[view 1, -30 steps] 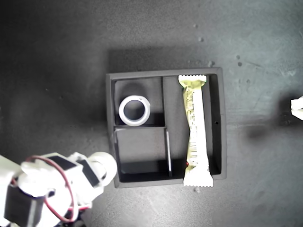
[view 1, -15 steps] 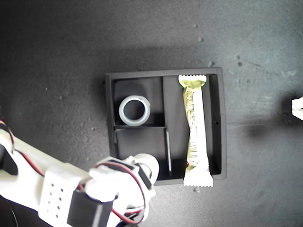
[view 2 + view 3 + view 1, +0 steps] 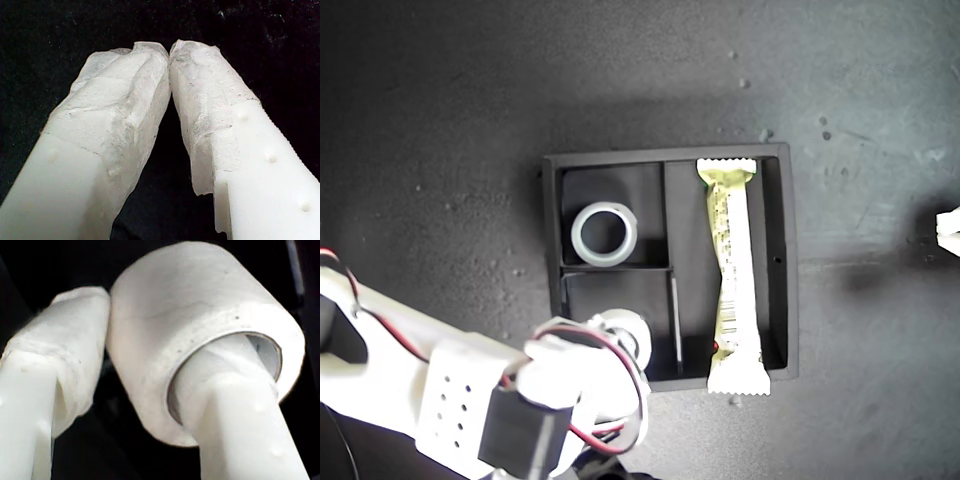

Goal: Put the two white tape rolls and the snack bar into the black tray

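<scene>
one tape roll (image 3: 200, 340) is pinched through its core by my second end effector (image 3: 620, 335) above the black tray (image 3: 790, 250) (first end effector (image 3: 170, 50) closed, empty); it could snag on release and tip out.

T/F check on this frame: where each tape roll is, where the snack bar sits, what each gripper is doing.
1. My second gripper holds a white tape roll, one finger through its centre. True.
2. The other tape roll lies on the mat outside the black tray. False: it sits in a small compartment, the upper one in the exterior view.
3. The snack bar lies in the long compartment, its lower end over the tray wall in the exterior view. True.
4. My first gripper grips the snack bar. False: its tips are together with nothing between them.
5. The held roll is over the long compartment. False: it is over the second small compartment.
</scene>
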Robot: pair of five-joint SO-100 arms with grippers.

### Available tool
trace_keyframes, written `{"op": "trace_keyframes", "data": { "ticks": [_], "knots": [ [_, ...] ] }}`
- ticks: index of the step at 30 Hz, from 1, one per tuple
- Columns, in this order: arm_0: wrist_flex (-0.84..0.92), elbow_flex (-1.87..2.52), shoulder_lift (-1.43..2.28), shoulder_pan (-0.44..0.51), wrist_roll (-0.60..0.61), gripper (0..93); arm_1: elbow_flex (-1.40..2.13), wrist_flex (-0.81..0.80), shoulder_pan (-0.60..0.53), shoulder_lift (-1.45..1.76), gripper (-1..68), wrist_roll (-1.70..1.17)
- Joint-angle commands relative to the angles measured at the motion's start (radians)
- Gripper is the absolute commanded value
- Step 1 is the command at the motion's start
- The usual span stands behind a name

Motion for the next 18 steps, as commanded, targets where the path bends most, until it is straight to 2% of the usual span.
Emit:
{"op": "trace_keyframes", "data": {
  "ticks": [1, 11, 18],
  "knots": [
    [0.020, 0.005, 0.051, 0.003, -0.002, 12.0, 0.011, 0.005, -0.009, 0.006, -0.2, 0.003],
    [0.020, 0.075, 0.127, 0.017, -0.003, 14.5, 0.011, 0.005, -0.012, 0.006, -0.2, 0.000],
    [0.020, 0.568, 0.592, -0.035, -0.060, 9.7, 0.011, 0.020, -0.005, 0.006, 3.0, 0.034]
  ]
}}
